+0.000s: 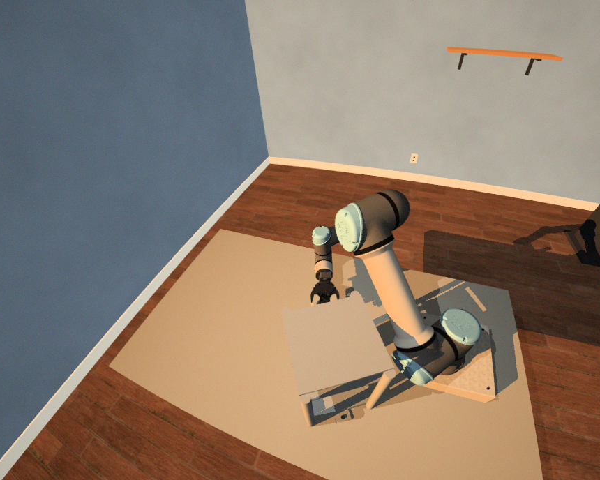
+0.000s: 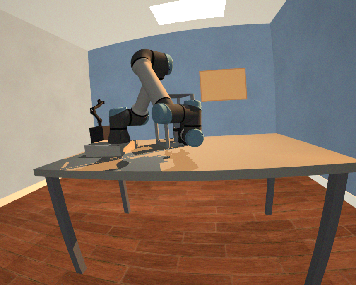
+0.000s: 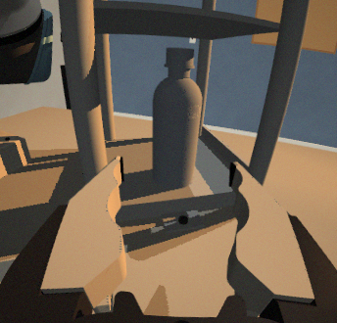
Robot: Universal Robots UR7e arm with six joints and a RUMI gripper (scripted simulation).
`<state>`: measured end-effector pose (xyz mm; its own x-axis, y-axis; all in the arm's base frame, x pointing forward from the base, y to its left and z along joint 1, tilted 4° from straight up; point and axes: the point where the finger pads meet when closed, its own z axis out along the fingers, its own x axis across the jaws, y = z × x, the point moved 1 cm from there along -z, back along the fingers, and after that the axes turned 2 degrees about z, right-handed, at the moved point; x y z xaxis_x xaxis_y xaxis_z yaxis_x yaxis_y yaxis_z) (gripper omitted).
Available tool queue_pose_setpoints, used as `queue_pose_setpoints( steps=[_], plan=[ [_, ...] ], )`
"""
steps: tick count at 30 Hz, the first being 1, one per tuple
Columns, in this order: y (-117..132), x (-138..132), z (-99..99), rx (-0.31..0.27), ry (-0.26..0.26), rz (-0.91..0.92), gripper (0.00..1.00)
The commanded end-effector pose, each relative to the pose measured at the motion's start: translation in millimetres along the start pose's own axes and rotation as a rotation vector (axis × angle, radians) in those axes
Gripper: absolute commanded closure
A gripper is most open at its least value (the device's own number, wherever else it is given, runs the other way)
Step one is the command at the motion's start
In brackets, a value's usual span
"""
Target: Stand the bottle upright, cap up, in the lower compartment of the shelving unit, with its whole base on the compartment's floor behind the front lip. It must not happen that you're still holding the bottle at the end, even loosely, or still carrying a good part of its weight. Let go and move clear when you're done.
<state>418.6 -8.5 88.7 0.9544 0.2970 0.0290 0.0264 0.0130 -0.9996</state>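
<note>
A dark bottle (image 3: 176,128) stands upright, cap up, on the floor of the lower compartment of the shelving unit (image 3: 84,84) (image 1: 336,340) (image 2: 157,131), behind the front lip (image 3: 176,213). My gripper (image 3: 176,161) (image 1: 324,295) is open and empty. Its two fingers stand apart just in front of the lip, one on each side, and the bottle is beyond the fingertips, not between them. In the top and exterior views the bottle is hidden by the shelving unit's top and by the arm.
The shelving unit stands on the table (image 2: 264,153) (image 1: 197,335) beside the arm's base block (image 1: 466,377) (image 2: 103,149). Its posts (image 3: 279,84) flank the compartment and an upper shelf board (image 3: 186,18) spans above the bottle. A small dark part (image 1: 343,414) (image 2: 167,157) lies on the table.
</note>
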Motion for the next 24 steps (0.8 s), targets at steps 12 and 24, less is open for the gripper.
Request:
queue_pose_setpoints(
  steps=[12, 24],
  plan=[
    [-0.4, 0.2, -25.8, 0.000, -0.001, -0.001, 0.50],
    [-0.4, 0.2, -28.8, 0.000, -0.001, -0.001, 0.50]
  ],
)
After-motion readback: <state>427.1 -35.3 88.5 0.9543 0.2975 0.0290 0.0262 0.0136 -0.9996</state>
